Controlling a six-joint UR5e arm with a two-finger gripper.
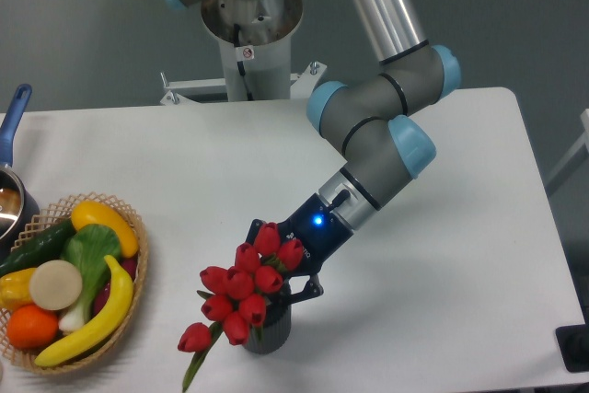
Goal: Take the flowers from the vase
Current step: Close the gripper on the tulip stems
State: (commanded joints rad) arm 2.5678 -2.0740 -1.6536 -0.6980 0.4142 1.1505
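— How is the gripper (276,269) standing?

— Its fingers are drawn in close around the bunch of flowers (241,287), just under the top buds. It seems to grip the stems, but the buds hide the contact, so I cannot tell for sure.

— And the flowers?

— Red tulip buds, packed together, leaning to the left. One bud and a green leaf hang low at the left side. The stems are in the vase (267,330), which stands on the white table (442,255) near the front edge.
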